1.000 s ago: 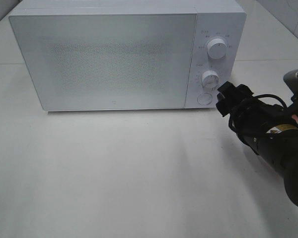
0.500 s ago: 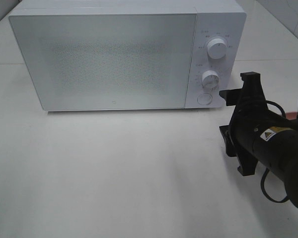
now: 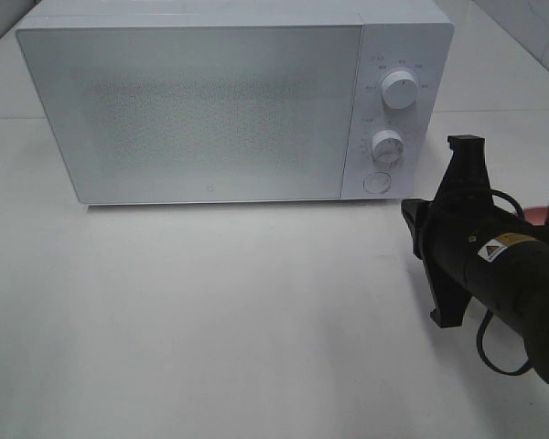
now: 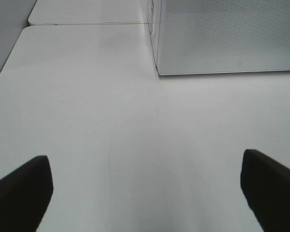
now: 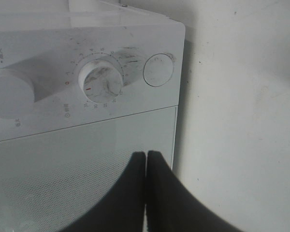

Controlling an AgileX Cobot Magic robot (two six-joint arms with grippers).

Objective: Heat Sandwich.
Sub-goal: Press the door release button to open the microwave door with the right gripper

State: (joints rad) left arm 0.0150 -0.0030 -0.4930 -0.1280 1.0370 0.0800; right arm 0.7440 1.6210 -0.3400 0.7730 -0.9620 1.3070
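The sandwich is out of view. A white microwave stands at the back of the table with its door closed. My right gripper is shut with nothing between its fingers. It hovers just off the microwave's front right corner, below the round button. In the right wrist view the closed fingertips point at the door's edge under the lower knob and the button. My left gripper is open over bare table, in front of the microwave's left corner.
The control panel carries an upper knob and a lower knob. A sliver of a pink plate shows behind my right arm. White table stretches in front of the microwave.
My right gripper has drawn back a little from the control panel, rolled about its axis, and its fingers have closed. The left gripper has not moved.
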